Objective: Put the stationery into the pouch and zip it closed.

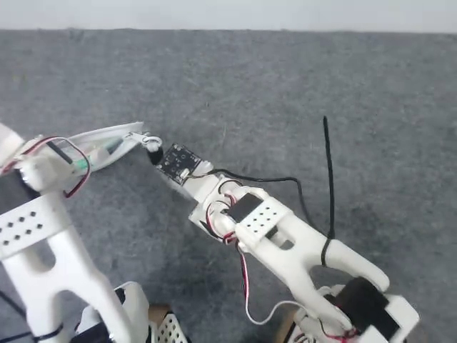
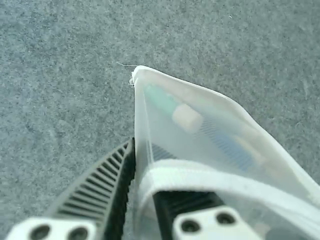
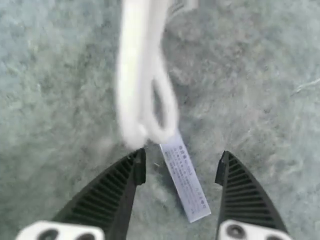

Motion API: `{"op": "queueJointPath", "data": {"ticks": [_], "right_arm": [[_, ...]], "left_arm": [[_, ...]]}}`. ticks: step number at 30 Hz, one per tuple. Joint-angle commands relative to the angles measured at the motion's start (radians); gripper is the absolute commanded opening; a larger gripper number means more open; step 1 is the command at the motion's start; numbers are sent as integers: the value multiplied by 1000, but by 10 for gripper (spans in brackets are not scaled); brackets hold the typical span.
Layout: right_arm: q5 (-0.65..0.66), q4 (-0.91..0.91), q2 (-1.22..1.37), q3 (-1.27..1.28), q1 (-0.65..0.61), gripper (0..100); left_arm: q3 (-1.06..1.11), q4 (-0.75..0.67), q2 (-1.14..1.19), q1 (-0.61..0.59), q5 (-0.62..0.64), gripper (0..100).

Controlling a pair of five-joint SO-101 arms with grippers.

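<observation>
Translucent white zip pouch [image 2: 210,135] sits at the left of the grey felt table [image 2: 60,75], stationery [image 2: 187,119] inside. Left gripper [image 2: 144,169] is clamped on its edge, presumably anchoring it for zipping. Right gripper [image 3: 181,160] gapes wide and empty astride a white paper tag [image 3: 186,186]. Just ahead is a blurred white loop [image 3: 145,100], possibly the zip pull.

The surface [image 1: 285,86] is a grey, felt-like mat, even and flat. A thin black tie sticks out from the right arm above it, toward the right of the high view. The pouch does not touch the tie.
</observation>
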Motion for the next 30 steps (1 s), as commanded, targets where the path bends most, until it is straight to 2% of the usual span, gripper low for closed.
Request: {"op": "queueJointPath", "data": {"ticks": [1,20,26,30], "right_arm": [[34,4,16,-75,13,221],[43,5,318,-242,74,219],[109,5,323,-242,76,118],[130,73,332,-262,73,121]], "left_arm": [[-18,-32,2,-9,9,11],[-18,-31,2,-9,9,11],[-18,-31,2,-9,9,11],[-18,-31,2,-9,9,11]]}}
